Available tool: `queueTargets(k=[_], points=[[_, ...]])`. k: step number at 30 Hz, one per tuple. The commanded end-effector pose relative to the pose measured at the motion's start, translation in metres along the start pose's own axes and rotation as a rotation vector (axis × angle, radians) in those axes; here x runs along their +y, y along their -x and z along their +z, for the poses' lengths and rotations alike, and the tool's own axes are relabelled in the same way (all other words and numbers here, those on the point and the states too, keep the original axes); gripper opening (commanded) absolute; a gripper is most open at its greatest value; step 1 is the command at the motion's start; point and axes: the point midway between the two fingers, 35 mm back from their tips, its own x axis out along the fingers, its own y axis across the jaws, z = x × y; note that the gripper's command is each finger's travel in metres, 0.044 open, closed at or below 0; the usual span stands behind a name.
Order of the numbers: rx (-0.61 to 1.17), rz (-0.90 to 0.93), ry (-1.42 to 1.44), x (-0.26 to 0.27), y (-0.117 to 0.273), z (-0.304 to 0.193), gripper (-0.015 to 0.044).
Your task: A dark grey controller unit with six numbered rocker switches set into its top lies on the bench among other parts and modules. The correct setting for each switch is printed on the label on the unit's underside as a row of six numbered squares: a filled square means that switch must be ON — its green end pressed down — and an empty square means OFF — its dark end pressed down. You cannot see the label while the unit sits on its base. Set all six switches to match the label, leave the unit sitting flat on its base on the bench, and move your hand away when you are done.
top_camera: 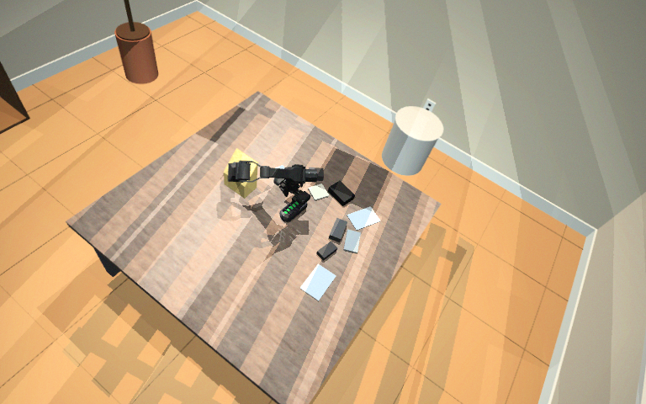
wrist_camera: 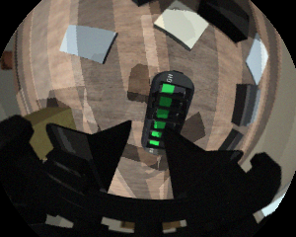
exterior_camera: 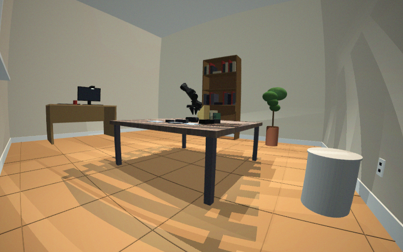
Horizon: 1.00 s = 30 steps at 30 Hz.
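Note:
The dark grey controller unit [top_camera: 293,209] [exterior_camera: 192,119] [wrist_camera: 180,79] sits upright on the bench, its switch side up, so the label underneath is hidden. In the wrist view its six switches form a row, green ends on the left and dark ends on the right. The green ends differ in brightness; which end of each is pressed I cannot tell surely. My gripper [exterior_camera: 193,113] [wrist_camera: 148,126] is partly open with nothing held. It hangs above the unit. In the wrist view the right fingertip overlaps the unit's near end, and the left fingertip is left of it.
A yellow block [top_camera: 241,188] [exterior_camera: 203,113] [wrist_camera: 49,129] stands near the arm's base. A black box [top_camera: 341,193] [wrist_camera: 227,17] and a cream card [top_camera: 317,191] [wrist_camera: 183,25] lie beyond the unit. Grey module [top_camera: 337,230], small dark module [top_camera: 326,250] and pale cards [top_camera: 364,218] [top_camera: 318,283] lie farther out.

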Motion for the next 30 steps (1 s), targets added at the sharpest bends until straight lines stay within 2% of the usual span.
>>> queueTargets(k=[1, 5, 28, 30], points=[[0.012, 0.0, 0.003, 0.0149, -0.0167, -0.0027, 0.0099], [0.012, 0.0, 0.003, 0.0149, -0.0167, -0.0027, 0.0], [0.008, 0.003, -0.003, 0.0141, -0.0161, -0.0016, 0.0], [0.007, 0.003, -0.002, 0.0136, -0.008, -0.0009, 0.0053]])
